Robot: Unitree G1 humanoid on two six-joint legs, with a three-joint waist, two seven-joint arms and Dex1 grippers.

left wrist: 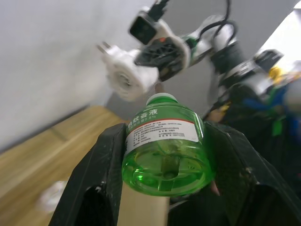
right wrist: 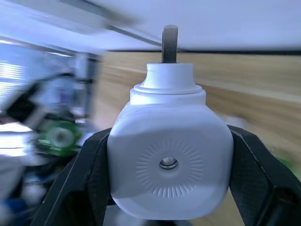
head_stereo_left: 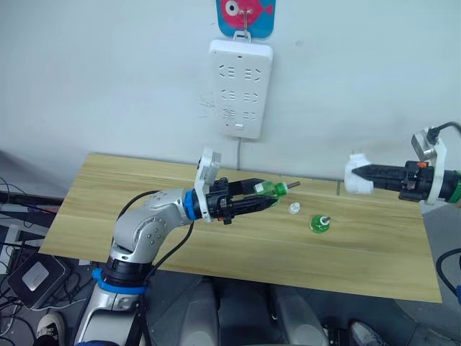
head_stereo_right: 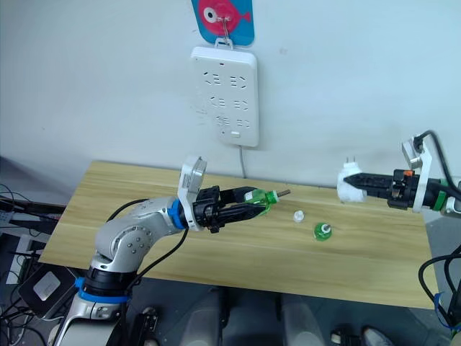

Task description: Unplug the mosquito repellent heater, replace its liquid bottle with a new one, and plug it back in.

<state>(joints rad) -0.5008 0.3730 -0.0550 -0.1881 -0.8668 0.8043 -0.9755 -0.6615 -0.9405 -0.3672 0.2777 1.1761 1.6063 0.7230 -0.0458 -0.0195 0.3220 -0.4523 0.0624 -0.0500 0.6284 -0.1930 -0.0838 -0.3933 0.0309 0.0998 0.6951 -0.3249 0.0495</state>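
Left pincer: clamped on the new green bottle by its body, one finger on each side, held in the air above the worktop.
Right pincer: closed around the mosquito repellent heater, white shell squeezed between both fingers, lifted clear of the worktop on the robot's right.
Heater location: unplugged, well apart from the power strip on the wall, prongs pointing up and away from the bottle.
Bottle axis: roughly level, wick leading toward the right arm.
Key relation: heater off to the right of the bottle along that same line, a clear gap between wick tip and heater; socket face seems turned toward the bottle in the left wrist view.
Nearer arm: each already loaded, so closing the gap falls to both.
On worktop: old green bottle and a small white cap, between and below the two pincers.
Next, likely: line the neck up with the socket, then bring them together.
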